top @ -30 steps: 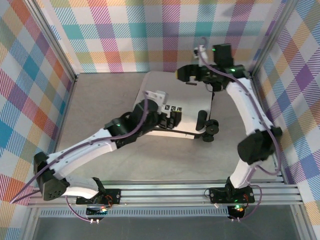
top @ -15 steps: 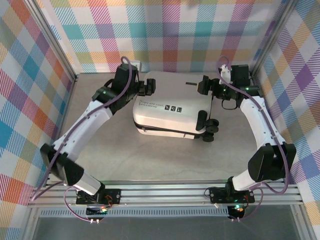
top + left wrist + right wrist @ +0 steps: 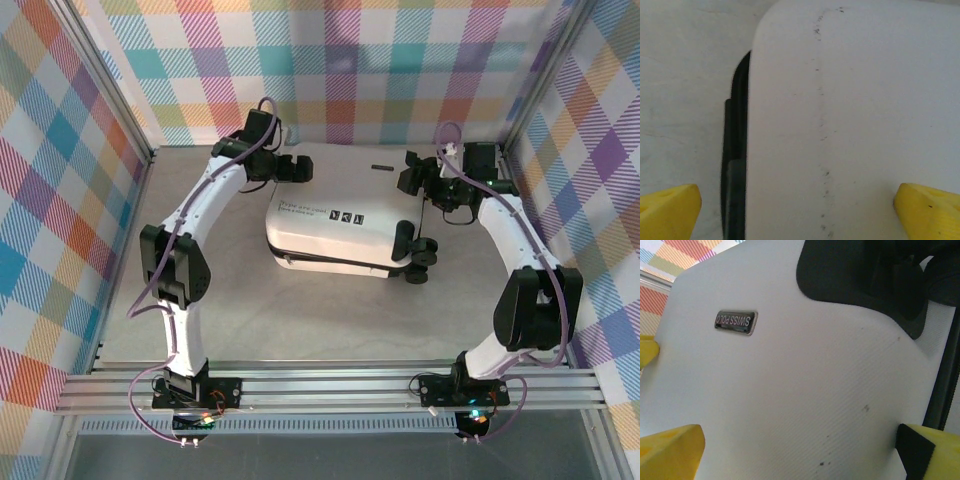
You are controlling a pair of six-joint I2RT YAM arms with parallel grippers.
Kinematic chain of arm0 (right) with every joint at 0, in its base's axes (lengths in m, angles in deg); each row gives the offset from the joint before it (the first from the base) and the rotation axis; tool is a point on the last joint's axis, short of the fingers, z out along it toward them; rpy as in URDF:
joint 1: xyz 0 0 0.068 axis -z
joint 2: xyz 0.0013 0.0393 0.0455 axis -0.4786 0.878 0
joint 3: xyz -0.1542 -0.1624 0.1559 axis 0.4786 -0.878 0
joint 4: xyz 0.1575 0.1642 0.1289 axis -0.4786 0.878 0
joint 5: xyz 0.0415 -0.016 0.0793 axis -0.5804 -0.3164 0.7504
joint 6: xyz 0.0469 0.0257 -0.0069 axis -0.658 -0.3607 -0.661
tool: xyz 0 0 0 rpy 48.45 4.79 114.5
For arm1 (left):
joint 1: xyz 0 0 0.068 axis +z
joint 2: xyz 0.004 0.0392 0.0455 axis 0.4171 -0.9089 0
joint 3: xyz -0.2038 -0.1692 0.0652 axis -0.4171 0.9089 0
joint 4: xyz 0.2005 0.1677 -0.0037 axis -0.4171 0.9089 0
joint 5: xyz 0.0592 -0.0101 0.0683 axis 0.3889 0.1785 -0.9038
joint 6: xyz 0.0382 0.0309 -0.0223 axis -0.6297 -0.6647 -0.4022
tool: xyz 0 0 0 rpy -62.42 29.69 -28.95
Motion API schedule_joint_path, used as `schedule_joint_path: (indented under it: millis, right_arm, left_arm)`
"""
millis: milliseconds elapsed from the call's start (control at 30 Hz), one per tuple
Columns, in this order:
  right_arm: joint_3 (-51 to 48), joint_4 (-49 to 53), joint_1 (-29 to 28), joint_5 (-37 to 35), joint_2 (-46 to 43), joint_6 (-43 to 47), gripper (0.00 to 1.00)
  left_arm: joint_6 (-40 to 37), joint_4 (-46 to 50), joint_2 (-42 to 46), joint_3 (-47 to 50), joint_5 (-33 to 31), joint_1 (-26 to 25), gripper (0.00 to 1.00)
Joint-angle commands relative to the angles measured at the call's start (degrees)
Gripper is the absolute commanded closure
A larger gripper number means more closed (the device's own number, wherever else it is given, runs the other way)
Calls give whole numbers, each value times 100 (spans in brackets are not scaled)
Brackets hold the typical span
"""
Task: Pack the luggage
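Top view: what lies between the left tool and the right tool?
The white luggage: its far end, with a small black badge, spans the stretch between the open left tool and the open right tool, seen in the top view.

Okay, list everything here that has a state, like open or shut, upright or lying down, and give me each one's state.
Luggage: closed, lying flat on the table, wheels at its right end; whether it is zipped cannot be told.
Left gripper: open, holding nothing, at the luggage's far left corner.
Right gripper: open, holding nothing, over the luggage's far right corner.
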Motion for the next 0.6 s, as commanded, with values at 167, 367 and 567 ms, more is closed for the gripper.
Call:
schedule_joint_path:
  millis: [167, 367, 567]
  right_arm:
    - [125, -545, -77, 1118, 184, -181, 1]
    - [158, -685, -182, 1401, 97, -102, 0]
    - [46, -1048, -275, 1658, -129, -89, 1]
  left_arm:
    - [-115, 71, 267, 411, 877, -433, 0]
    - [29, -177, 421, 520, 1175, -661, 1]
    - [221, -635, 924, 899, 1227, -852, 4]
